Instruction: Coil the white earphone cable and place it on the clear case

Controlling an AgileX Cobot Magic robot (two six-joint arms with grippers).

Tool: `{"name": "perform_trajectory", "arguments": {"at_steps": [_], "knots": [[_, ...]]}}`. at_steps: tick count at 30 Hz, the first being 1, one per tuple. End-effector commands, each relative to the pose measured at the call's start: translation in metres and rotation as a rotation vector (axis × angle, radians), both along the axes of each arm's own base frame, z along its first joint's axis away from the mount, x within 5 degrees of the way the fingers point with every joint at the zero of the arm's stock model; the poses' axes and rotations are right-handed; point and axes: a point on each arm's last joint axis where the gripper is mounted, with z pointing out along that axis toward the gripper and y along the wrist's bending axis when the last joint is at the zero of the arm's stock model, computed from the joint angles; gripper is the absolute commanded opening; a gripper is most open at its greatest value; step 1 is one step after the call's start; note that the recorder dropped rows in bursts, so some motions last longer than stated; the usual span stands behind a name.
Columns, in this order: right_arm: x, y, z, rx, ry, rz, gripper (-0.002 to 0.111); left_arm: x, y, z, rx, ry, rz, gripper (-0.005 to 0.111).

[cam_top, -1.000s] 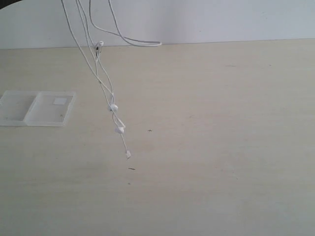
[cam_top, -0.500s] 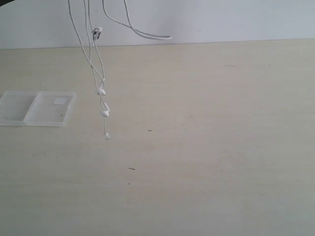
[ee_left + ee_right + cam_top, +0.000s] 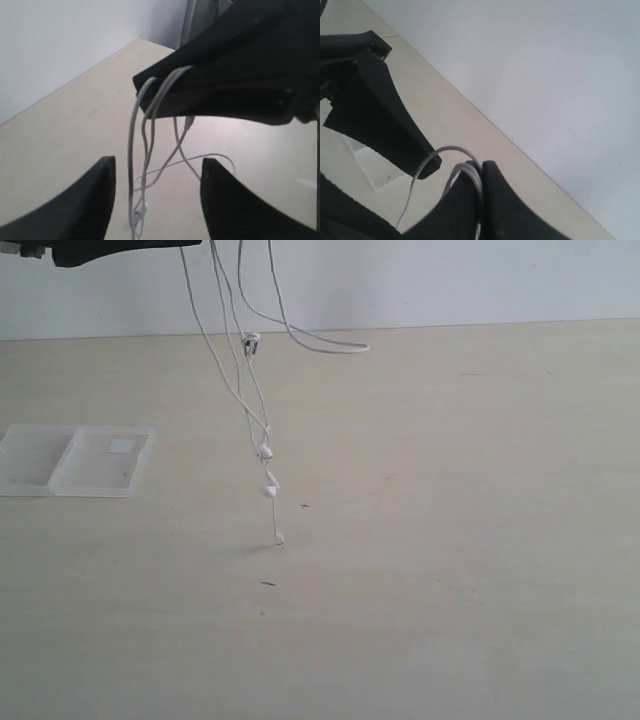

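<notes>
No text, brand, number or sign legible in any view. On the small white label (image 3: 121, 446) of the clear case (image 3: 60, 468), at the far left of the surface (image 3: 450, 540), nothing readable: too small to tell whether any print is there.

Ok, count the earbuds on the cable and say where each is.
2. Both dangle on the white earphone cable above the table: upper earbud, lower earbud just beneath it. None seems hidden.
</notes>
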Motion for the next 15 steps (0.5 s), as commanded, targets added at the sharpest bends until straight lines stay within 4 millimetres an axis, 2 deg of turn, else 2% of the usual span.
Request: {"name": "perform_trajectory", "arguments": {"at_steps": [1, 4, 8, 15], "knots": [[0.0, 0.002, 0.003, 0.016, -0.018, 0.009, 0.0, 0.003, -0.002, -0.001, -0.016, -0.002, -0.013, 0.051], [0.001, 0.002, 0.003, 0.01, -0.026, 0.009, 0.0, 0.01, -0.003, -0.006, -0.03, 0.017, -0.011, 0.051], [0.001, 0.0, 0.014, 0.025, -0.039, -0.002, 0.0, 0.017, -0.004, -0.015, -0.02, 0.034, -0.016, 0.051], [0.001, -0.001, 0.021, 0.04, -0.046, -0.008, 0.0, 0.019, -0.004, -0.016, -0.007, 0.013, -0.014, 0.051]]}}
